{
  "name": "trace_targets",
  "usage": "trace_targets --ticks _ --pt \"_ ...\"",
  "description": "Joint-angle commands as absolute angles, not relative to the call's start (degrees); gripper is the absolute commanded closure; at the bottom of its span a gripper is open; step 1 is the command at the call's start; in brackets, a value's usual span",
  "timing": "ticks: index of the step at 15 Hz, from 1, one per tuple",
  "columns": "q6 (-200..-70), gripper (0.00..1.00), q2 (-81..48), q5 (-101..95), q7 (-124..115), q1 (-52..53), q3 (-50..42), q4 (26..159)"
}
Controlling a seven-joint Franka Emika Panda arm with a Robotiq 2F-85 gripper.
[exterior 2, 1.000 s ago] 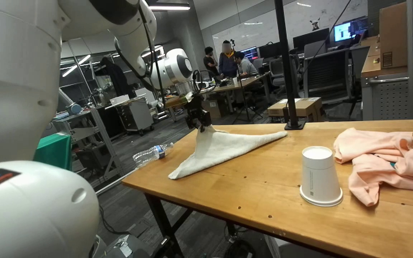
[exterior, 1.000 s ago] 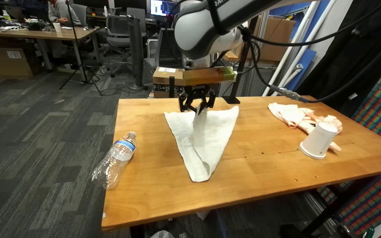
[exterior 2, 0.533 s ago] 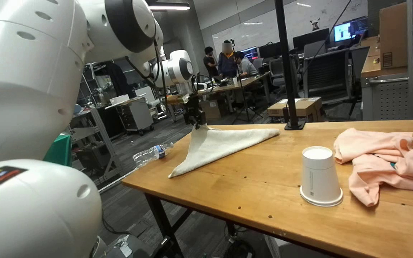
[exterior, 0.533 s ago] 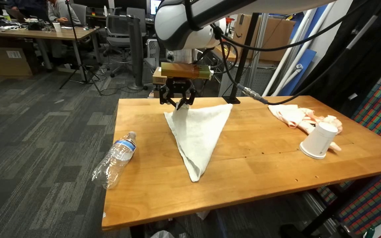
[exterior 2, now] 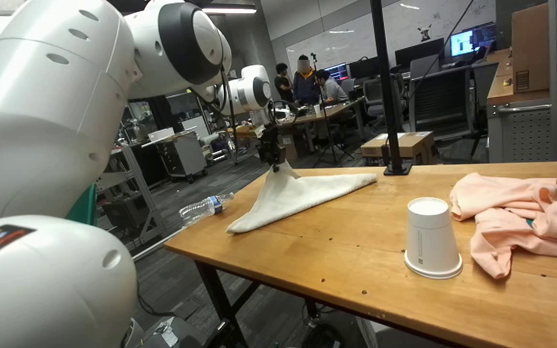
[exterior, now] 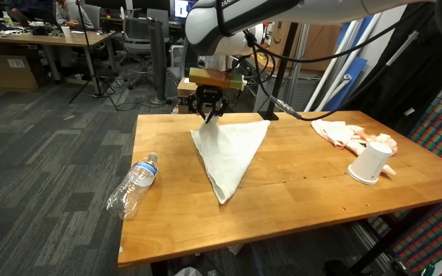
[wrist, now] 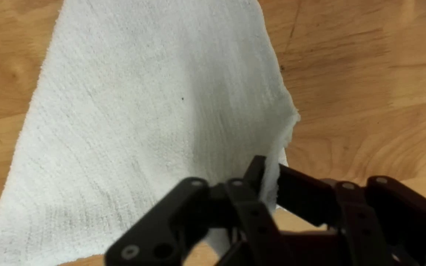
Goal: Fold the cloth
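The white cloth (exterior: 230, 153) lies on the wooden table as a rough triangle, and it also shows in an exterior view (exterior 2: 302, 195). My gripper (exterior: 208, 118) is shut on a raised edge of the cloth near its back left part and lifts that part above the table. The rest of the cloth rests on the table. In the wrist view the gripper (wrist: 271, 181) pinches a thin fold of the cloth (wrist: 135, 111) between its fingertips. The gripper also shows in an exterior view (exterior 2: 276, 166), with the cloth hanging from its tips.
A clear plastic bottle (exterior: 134, 186) lies at the table's left edge. An upside-down white cup (exterior 2: 432, 237) and a crumpled pink cloth (exterior 2: 525, 212) are on the table's other side. A black post (exterior 2: 392, 111) stands at the table edge.
In an exterior view the gripper has moved left, then slightly up, with the cloth's edge in it. The cloth's right corner has shifted left and its front tip has drawn back a little.
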State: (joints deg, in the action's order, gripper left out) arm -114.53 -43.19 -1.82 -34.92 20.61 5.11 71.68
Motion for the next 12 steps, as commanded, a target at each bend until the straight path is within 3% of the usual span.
trace_targets --ticks 1,9,12 --pt "-115.4 0.6 -40.9 1.4 -35.2 19.7 5.1 73.2" --pt "-123.4 0.01 -28.0 0.4 -32.8 16.0 3.1 93.1" --pt "-129.1 0.0 -23.3 -3.5 -31.6 15.7 0.8 99.9"
